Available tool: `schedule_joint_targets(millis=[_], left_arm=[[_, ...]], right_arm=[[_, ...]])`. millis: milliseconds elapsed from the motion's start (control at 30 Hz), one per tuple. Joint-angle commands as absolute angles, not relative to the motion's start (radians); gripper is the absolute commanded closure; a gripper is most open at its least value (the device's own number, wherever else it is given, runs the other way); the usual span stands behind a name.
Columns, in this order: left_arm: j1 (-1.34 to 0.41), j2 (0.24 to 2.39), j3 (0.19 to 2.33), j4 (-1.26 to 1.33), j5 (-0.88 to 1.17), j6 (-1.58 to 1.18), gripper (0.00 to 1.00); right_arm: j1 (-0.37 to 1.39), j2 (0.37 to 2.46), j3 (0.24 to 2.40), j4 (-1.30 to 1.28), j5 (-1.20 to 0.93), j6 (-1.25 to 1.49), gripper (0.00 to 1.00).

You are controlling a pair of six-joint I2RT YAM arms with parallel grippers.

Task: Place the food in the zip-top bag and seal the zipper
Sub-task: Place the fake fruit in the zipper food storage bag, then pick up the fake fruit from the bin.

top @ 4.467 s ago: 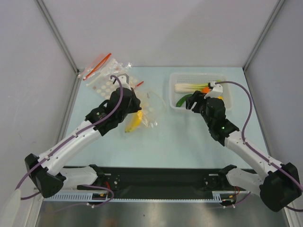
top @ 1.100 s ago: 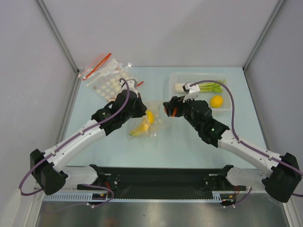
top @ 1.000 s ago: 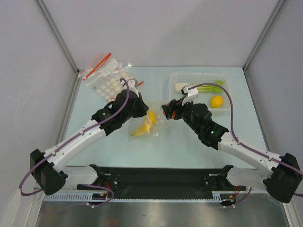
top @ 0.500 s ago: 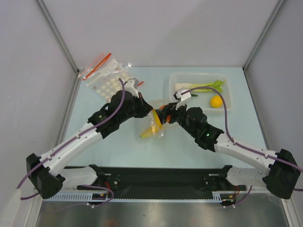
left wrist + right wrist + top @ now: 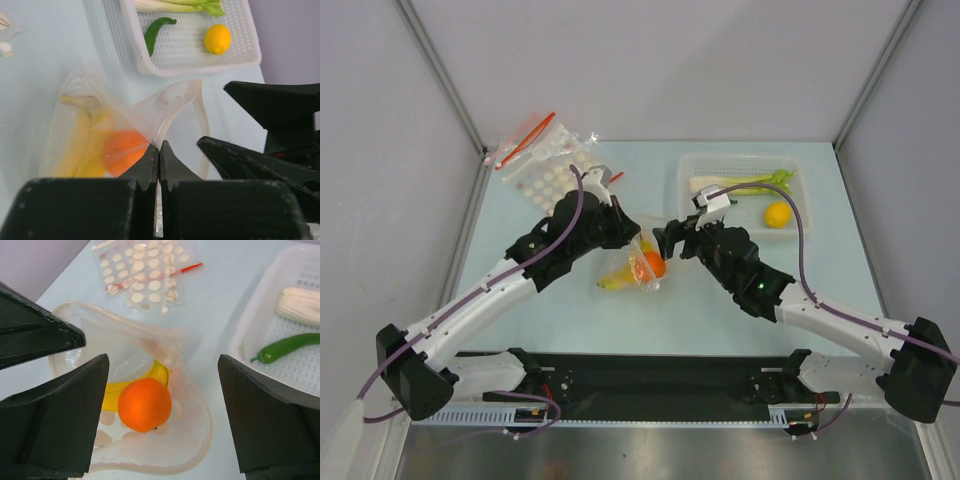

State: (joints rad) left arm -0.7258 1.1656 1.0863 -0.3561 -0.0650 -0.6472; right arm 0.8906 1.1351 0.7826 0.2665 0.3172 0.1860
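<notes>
Well, the pale blue table (image 5: 720,300) carries it all, and both arms reach in over its middle. The left gripper (image 5: 159,155) has its jaws pressed flat together on the mouth edge of the zip-top bag (image 5: 200,425), pinching the plastic so that the opening stands up as a loop just ahead of its tips. The right gripper (image 5: 162,360) faces it from the other side of that mouth, jaws spread wide and holding nothing; the open bag lies straight below and between them.

Beyond the left jaws, off to the right, sits the white mesh basket (image 5: 190,69); from the right jaws it lies off to the right. The heap of spare dotted bags (image 5: 145,275) lies past the right jaws, beyond the open bag.

The leek (image 5: 170,5) rests along the basket's far side, well away from either pair of jaws. The banana (image 5: 75,145) is inside the bag, to the left of the shut jaws, seen through the plastic. The green curved vegetable (image 5: 155,31) lies in the basket near its left end. The orange (image 5: 145,404) sits in the bag against the banana, midway between the spread right jaws and clear of both. The lemon (image 5: 218,39) is in the basket's right part. The zipper (image 5: 203,130) curves round the gaping mouth, unsealed.
</notes>
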Motion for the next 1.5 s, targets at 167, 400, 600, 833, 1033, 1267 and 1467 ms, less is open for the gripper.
schedule_joint_targets(millis=[167, 400, 600, 833, 1033, 1267, 1467], left_arm=[[-0.716, 1.127, 1.078, -0.339, -0.183, -0.644, 1.00], [-0.716, 1.143, 1.081, -0.334, -0.179, -0.635, 1.00], [-0.716, 1.154, 1.081, -0.330, -0.160, -0.635, 1.00], [-0.716, 1.158, 1.083, -0.327, -0.143, -0.630, 1.00], [-0.716, 1.154, 1.083, -0.324, -0.138, -0.629, 1.00], [-0.716, 1.149, 1.086, -0.330, -0.147, -0.624, 1.00], [-0.716, 1.144, 1.088, -0.333, -0.150, -0.623, 1.00]], right_arm=[[0.775, 1.103, 0.850, 0.127, 0.454, 0.293, 0.07], [0.517, 1.112, 0.884, 0.003, 0.390, 0.438, 0.05], [0.338, 1.144, 0.890, -0.043, 0.383, 0.523, 0.05], [0.230, 1.245, 0.916, -0.083, 0.449, 0.597, 0.00], [0.203, 1.383, 1.049, -0.164, 0.517, 0.574, 0.00], [0.193, 1.612, 1.201, -0.228, 0.615, 0.509, 0.00], [0.158, 1.721, 1.261, -0.253, 0.612, 0.512, 0.00]])
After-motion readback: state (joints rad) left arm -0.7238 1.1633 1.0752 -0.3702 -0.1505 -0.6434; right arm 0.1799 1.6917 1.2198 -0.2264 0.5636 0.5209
